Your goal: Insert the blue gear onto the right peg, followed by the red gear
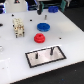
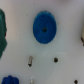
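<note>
on the white tabletop (image 1: 70,35) the blue gear (image 1: 43,27) lies flat, well apart from the right peg (image 1: 51,51). looks light, rigid, slick plastic; opposite rim edges seem best holds. tool (image 1: 45,11) hangs above; cannot tell spread.

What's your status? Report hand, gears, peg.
Hand up top of the exterior view, state unreadable, holding nothing seen. Blue gear and red gear flat on table, untouched. Right peg bare on grey plate. Nothing seen blocking it.

nothing stands over blue gear (image 1: 43,27)
</note>
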You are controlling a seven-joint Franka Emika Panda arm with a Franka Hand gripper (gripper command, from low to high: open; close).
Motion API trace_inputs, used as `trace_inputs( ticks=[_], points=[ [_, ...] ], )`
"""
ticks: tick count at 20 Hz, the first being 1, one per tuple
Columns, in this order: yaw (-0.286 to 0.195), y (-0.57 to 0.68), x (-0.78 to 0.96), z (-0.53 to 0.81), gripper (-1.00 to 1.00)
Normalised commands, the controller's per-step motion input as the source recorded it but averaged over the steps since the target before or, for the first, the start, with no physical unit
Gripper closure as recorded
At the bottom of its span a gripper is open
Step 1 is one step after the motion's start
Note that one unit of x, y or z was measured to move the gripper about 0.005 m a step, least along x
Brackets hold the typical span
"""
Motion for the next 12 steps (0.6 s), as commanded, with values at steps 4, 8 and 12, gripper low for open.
trace_inputs(
  ticks=[4, 8, 12],
  points=[
    [0.000, 0.21, -0.41, -0.46, -1.00],
    [0.000, 0.13, -0.36, -0.50, -1.00],
    [0.000, 0.09, -0.30, -0.52, -1.00]
  ],
)
